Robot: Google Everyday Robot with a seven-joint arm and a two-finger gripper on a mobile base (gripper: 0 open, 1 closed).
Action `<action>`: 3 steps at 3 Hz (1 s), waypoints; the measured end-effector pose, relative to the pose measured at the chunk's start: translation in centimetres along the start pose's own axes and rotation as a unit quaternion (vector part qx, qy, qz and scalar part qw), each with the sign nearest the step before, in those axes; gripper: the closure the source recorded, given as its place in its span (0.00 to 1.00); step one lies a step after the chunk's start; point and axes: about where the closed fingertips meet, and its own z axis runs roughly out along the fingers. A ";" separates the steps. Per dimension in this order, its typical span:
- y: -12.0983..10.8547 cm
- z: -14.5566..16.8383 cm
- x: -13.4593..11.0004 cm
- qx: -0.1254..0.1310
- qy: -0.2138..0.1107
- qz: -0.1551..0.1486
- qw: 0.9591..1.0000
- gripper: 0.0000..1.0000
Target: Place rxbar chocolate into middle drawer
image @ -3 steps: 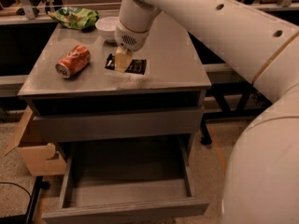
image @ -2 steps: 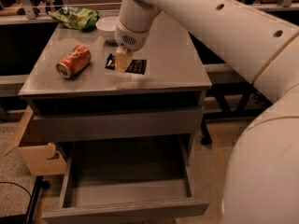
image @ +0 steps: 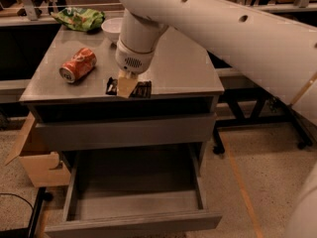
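Note:
The rxbar chocolate [image: 142,89], a flat dark-wrapped bar, is at the front edge of the grey cabinet top [image: 183,68]. My gripper [image: 126,87] hangs from the big white arm, points down at a slight tilt and is shut on the bar's middle, hiding part of it. I cannot tell whether the bar rests on the top or hangs just above it. The middle drawer [image: 138,205] is pulled out wide open at the bottom, directly below and in front of the gripper. Its floor is bare.
A crushed orange can [image: 78,64] lies on the left of the top. A white bowl [image: 111,29] and a green bag [image: 79,18] are at the back. A closed grey drawer front [image: 124,130] sits above the open drawer. A cardboard box [image: 42,167] stands at the left.
The gripper has moved toward the front edge of the cabinet top, and the bar has moved with it. The can and the drawer have not moved.

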 end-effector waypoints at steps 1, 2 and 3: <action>4.2 2.7 0.3 -0.042 -0.007 -0.018 0.999 1.00; 7.3 6.7 1.8 -0.079 -0.022 -0.019 0.996 1.00; 8.9 12.2 3.8 -0.084 -0.054 -0.001 0.995 1.00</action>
